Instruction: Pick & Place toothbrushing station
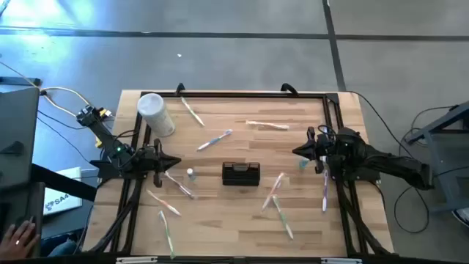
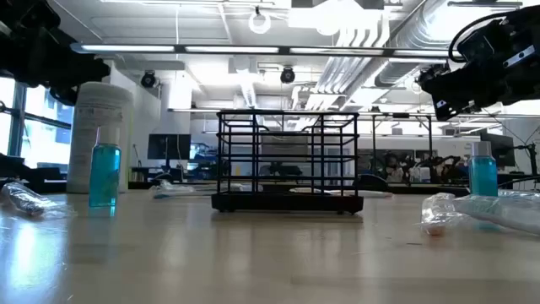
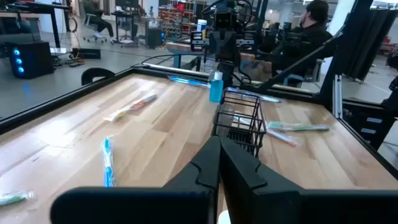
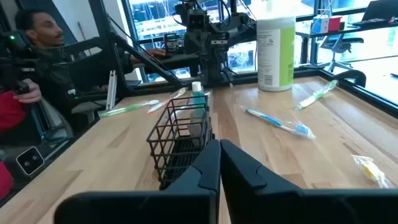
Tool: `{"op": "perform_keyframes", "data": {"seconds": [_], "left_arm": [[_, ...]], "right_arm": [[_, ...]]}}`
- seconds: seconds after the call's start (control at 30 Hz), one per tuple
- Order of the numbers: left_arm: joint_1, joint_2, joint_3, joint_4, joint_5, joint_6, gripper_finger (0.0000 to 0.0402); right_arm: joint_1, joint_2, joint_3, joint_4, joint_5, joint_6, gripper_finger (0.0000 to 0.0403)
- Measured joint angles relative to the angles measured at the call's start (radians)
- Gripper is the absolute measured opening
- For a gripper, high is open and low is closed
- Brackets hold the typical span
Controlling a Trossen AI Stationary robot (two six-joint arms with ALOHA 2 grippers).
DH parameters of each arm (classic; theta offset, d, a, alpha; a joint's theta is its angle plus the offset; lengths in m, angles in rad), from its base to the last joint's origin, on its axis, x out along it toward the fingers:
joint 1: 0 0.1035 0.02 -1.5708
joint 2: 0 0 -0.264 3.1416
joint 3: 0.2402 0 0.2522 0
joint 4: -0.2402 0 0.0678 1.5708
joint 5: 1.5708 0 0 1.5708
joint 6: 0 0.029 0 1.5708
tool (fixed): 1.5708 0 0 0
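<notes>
**Both arms wait at the table's sides; the rack stands untouched in the middle**

The black wire rack stands upright near the middle of the wooden table, between the two arms and well apart from each. Nothing sits in it that can be made out. It looks set there so either arm could reach it.

The left gripper hangs at the left side of the table, its fingers pressed together and holding nothing. The right gripper hangs at the right side in the same way, clenched and empty. Both point inward toward the rack, which reads as a resting pose, so the task seems not yet started.

Around the rack lie wrapped toothbrushes, scattered flat at all angles; about nine can be counted from above, for instance one far of the rack and one at the right edge. There are two small blue bottles, one just left of the rack and one near the right gripper. One white canister stands at the far left corner. A person's hand shows off the table at the near left.
</notes>
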Motion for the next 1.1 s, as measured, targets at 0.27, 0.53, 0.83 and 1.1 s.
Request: {"op": "perform_keyframes", "data": {"seconds": [0.27,0.53,0.83,1.1], "left_arm": [[0.0,0.0,0.0,0.0,0.0,0.0,0.0008],[0.0,0.0,0.0,0.0,-0.002,0.0,0.0008],[0.0,0.0,0.0,0.006,-0.006,0.0,0.0008],[0.0,-0.001,0.0,0.086,-0.005,0.0,0.0008]], "right_arm": [[0.0,0.0,0.0,0.0,-0.001,0.0,0.0003],[0.0,0.0,0.0,0.02,-0.002,0.015,0.0003],[0.0,0.01,0.005,0.085,0.074,0.056,0.0003],[0.0,0.108,0.067,0.059,0.202,0.061,0.0003]]}}
